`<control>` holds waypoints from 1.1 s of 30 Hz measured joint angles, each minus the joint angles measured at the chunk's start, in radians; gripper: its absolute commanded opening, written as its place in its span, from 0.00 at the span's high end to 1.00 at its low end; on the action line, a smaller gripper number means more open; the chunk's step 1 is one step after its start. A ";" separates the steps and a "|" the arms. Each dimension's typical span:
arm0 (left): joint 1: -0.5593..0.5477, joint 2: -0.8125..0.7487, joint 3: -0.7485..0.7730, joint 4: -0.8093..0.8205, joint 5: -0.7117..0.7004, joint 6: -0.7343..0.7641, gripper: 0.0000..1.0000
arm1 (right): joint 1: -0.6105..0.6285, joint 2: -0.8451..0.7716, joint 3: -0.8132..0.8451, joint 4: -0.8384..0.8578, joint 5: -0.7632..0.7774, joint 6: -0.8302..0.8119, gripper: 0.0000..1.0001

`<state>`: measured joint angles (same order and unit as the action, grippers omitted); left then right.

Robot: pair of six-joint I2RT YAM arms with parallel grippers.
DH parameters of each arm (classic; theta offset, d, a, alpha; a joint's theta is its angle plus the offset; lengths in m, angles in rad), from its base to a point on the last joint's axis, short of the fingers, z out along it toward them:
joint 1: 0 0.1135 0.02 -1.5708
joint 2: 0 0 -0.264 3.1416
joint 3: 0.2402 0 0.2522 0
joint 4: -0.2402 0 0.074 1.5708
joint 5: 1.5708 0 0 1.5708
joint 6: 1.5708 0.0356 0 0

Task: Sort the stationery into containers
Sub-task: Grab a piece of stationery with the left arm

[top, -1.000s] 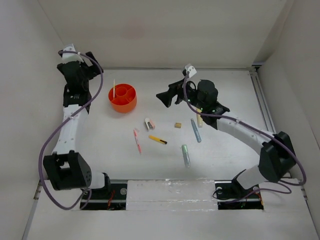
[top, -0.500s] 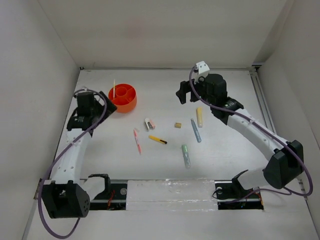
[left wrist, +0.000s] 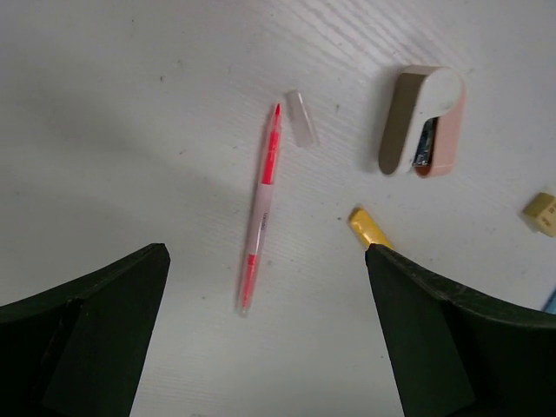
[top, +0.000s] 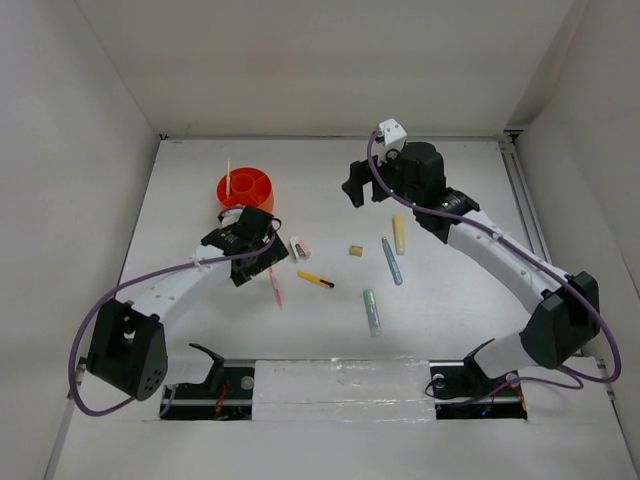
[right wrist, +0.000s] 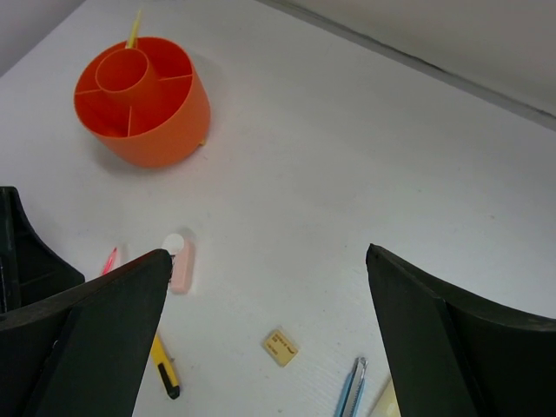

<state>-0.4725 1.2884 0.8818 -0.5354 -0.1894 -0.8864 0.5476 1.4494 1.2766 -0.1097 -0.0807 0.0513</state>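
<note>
With only one pale yellow stick (right wrist: 135,29) standing in the orange cup (right wrist: 165,130) toward the desk's (top: 300,160) far left corner, the remaining stationery (top: 372,311) lies loose mid-desk, and the left end effector (left wrist: 265,278), above the pink pen (left wrist: 261,204), and the right end effector (right wrist: 269,287) both gape empty.

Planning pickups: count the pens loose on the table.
4: pink pen leftmost, green pen nearest the bases, blue pen and pale yellow pen rightmost; none looks hidden.

Lab robot cell: plain white walls (top: 300,70) boxing white table (top: 450,310).
</note>
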 measured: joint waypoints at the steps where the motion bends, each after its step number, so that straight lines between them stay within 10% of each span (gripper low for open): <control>1: -0.003 -0.002 -0.014 -0.003 -0.006 -0.012 0.06 | 0.003 0.005 0.000 -0.002 -0.005 -0.003 0.00; 26: -0.135 0.219 -0.065 -0.017 -0.077 -0.110 0.34 | 0.023 0.034 -0.050 0.143 -0.158 0.070 0.01; 33: -0.116 0.234 -0.058 0.000 -0.081 -0.107 0.69 | 0.023 0.031 -0.055 0.171 -0.178 0.079 0.02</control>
<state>-0.5884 1.5227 0.8238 -0.5350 -0.2703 -0.9932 0.5709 1.4799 1.2221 0.0608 -0.2588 0.1303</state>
